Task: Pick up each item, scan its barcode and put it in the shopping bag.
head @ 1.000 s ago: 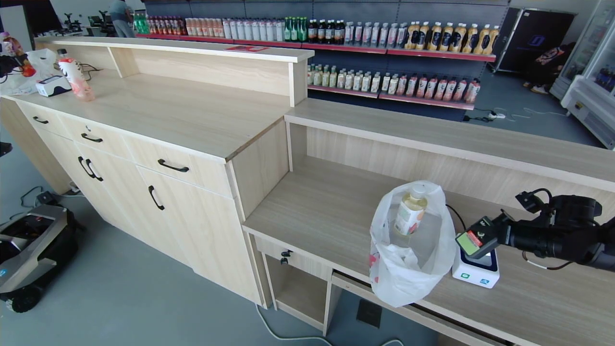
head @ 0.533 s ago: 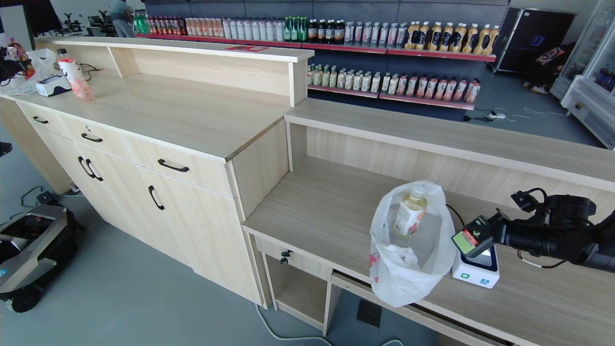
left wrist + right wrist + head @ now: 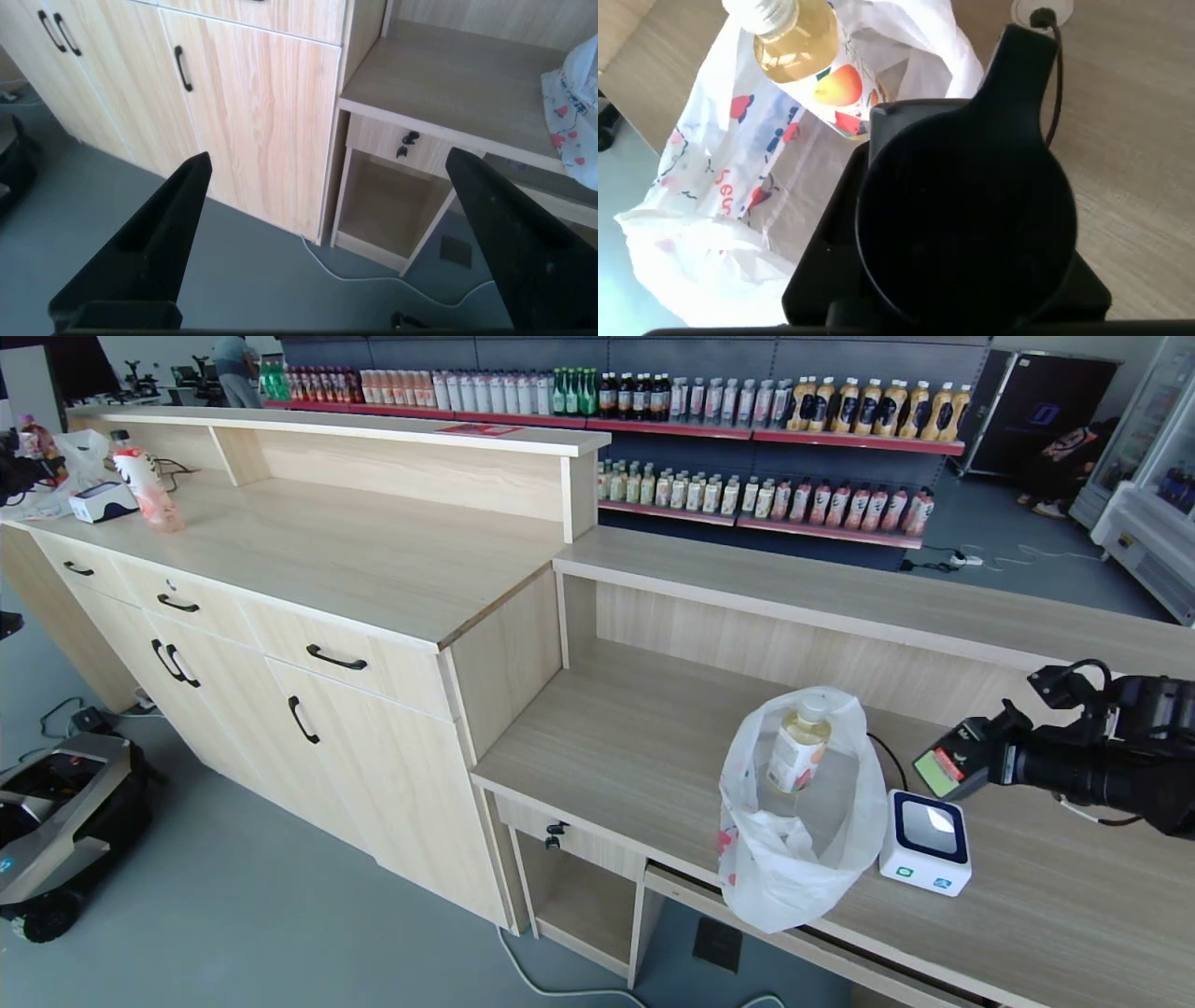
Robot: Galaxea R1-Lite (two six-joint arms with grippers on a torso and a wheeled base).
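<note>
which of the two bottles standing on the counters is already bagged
The yellow-drink bottle, upright inside the white shopping bag; the pink-labelled bottle stands unbagged on the far counter.

- A shop, seen from the checkout side.
- Long shelves with red edges run along the back wall, lined in two tiers with rows of drink bottles sorted by kind and colour.
- A glass-fronted cooler stands at the right edge of the room.
- The light wood checkout table has a raised customer ledge behind it and joins a taller run with drawers and cupboard doors.
- A small white barcode scanner sits on the table, just beside a thin plastic shopping bag with a bottled drink inside.
- At the far end lies a second scanner next to a pink bottle.
</note>
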